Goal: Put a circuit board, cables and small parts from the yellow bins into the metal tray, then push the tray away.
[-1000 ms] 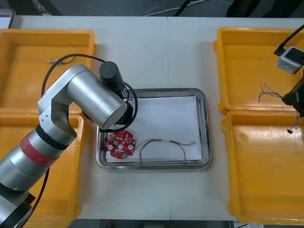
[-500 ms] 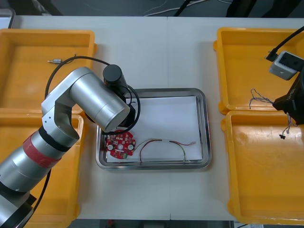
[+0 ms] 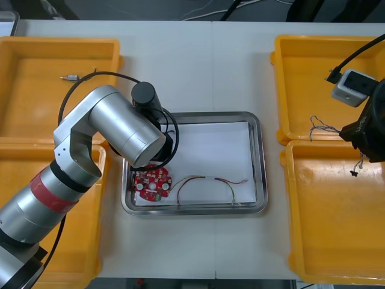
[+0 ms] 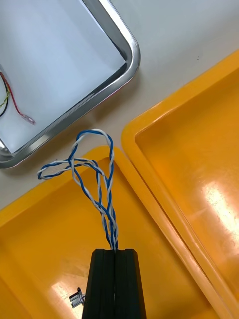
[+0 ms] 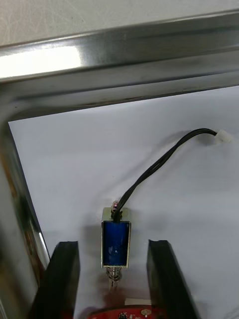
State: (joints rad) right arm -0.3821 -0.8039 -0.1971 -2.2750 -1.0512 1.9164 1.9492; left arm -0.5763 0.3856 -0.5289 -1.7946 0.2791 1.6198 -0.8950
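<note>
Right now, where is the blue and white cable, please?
In the right wrist view, the right gripper pinches the cable above the right yellow bins, near the metal tray.

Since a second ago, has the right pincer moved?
Yes. Shut on the twisted blue and white cable, the right pincer has shifted inward over the right yellow bins, toward the metal tray.

The left arm (image 3: 114,129) overlies the metal tray's (image 3: 257,156) left rim and the red circuit board's (image 3: 153,183) far edge. The right arm (image 3: 370,123) is cut off at the frame edge. In the far left yellow bin (image 3: 36,48), the small metal part (image 3: 69,77) is too small to identify.
</note>
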